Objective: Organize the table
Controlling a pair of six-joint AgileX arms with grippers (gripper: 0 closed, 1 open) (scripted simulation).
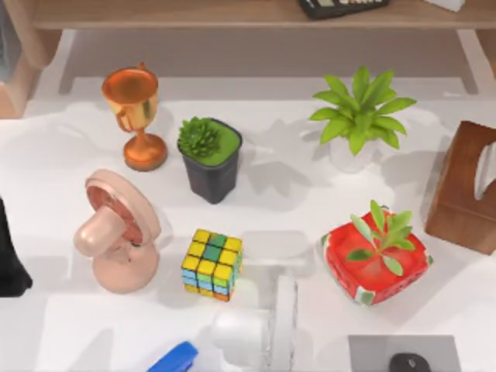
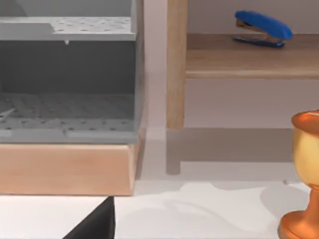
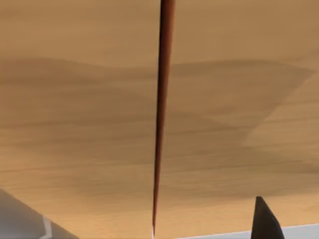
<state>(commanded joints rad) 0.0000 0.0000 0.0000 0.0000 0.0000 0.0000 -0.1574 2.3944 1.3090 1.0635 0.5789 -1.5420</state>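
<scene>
Left pincer [image 2: 94,224] near trophy [image 2: 304,174]; Rubik's cube [image 1: 211,264] mid-table [image 1: 294,201].

A blue stapler [image 2: 263,29] lies on the wooden shelf [image 2: 249,64]; a gold trophy [image 2: 304,184] stands on the table [image 2: 199,214].

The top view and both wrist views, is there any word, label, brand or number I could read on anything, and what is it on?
None can be read.
The dark keyed device on the wooden shelf: key markings too blurred to read.
The cube, trophy, blue stapler and brown box: no text visible.
</scene>
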